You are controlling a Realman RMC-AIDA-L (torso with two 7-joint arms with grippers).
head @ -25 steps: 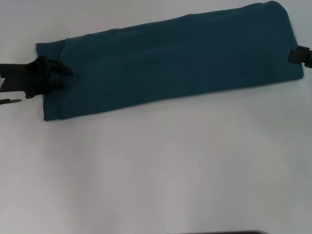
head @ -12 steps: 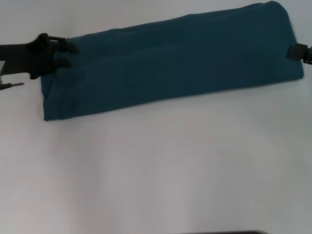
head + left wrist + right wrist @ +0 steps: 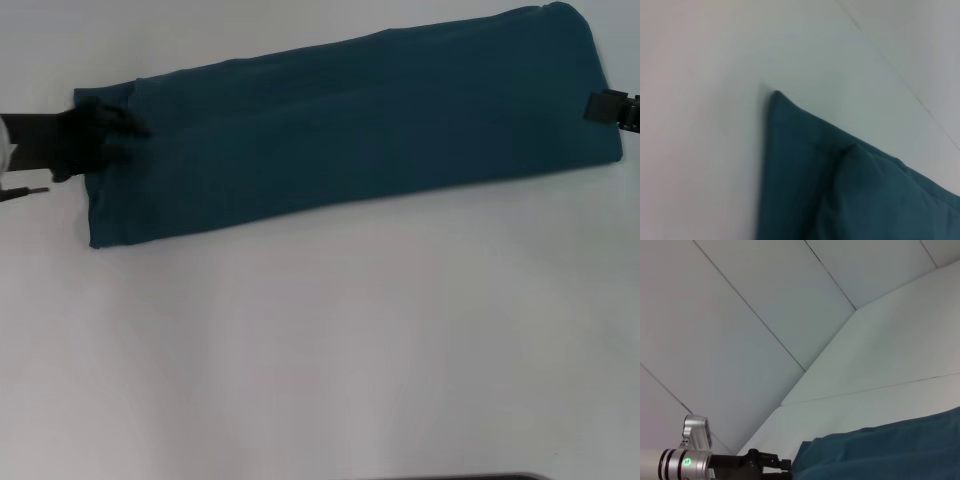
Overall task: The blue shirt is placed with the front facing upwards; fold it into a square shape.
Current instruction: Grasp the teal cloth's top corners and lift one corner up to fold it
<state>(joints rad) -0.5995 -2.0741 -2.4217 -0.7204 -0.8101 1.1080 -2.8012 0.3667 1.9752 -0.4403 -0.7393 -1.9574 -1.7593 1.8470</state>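
Observation:
The blue shirt (image 3: 360, 130) lies folded into a long narrow strip across the far half of the white table (image 3: 320, 340), plain side up with no lettering showing. My left gripper (image 3: 122, 136) sits at the strip's left end, its two fingers apart over the cloth edge, nothing lifted. The right wrist view shows that same left gripper (image 3: 782, 464) touching the end of the shirt (image 3: 890, 450). In the left wrist view a folded corner of the shirt (image 3: 840, 190) lies flat. My right gripper (image 3: 612, 106) shows only as a dark tip at the strip's right end.
White tabletop spreads in front of the shirt toward me. A dark edge (image 3: 470, 477) runs along the bottom of the head view. Pale wall panels (image 3: 765, 315) stand behind the table.
The left gripper rose toward the far side half a second ago, then came back down onto the shirt's left end. The far left corner shows again. The right gripper barely moved.

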